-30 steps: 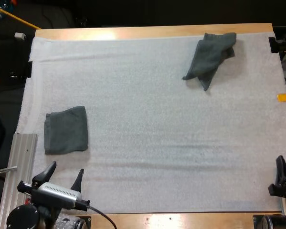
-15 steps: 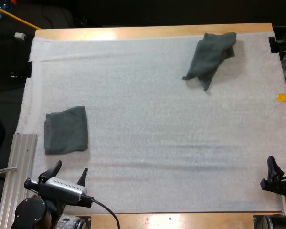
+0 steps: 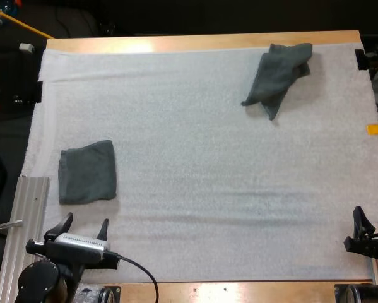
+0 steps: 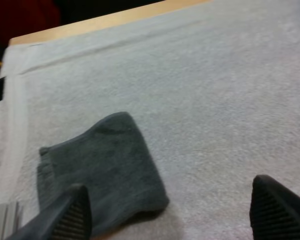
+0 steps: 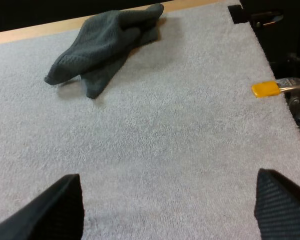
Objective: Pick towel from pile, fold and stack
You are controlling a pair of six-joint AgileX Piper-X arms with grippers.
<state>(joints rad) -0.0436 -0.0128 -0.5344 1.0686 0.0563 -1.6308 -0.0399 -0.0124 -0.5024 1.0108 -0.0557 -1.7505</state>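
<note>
A folded dark grey-green towel [image 3: 87, 171] lies flat on the left side of the white mat [image 3: 195, 164]. A crumpled towel [image 3: 278, 76] of the same colour sits at the far right of the mat. My left gripper [image 3: 84, 226] hovers open near the mat's front edge, just short of the folded towel [image 4: 99, 170], with nothing between its fingers [image 4: 72, 212]. My right gripper [image 3: 364, 221] stands at the mat's front right corner, open and empty. Its fingers [image 5: 54, 210] are spread wide, with the crumpled towel [image 5: 104, 45] far ahead of them.
A ribbed metal rail [image 3: 24, 221] runs along the table's left front side beside my left arm. The wooden table edge [image 3: 201, 41] borders the mat at the far side.
My left gripper shifted slightly right, then back left. My right gripper shifted slightly away from the right edge, then held still. Both towels stayed put.
</note>
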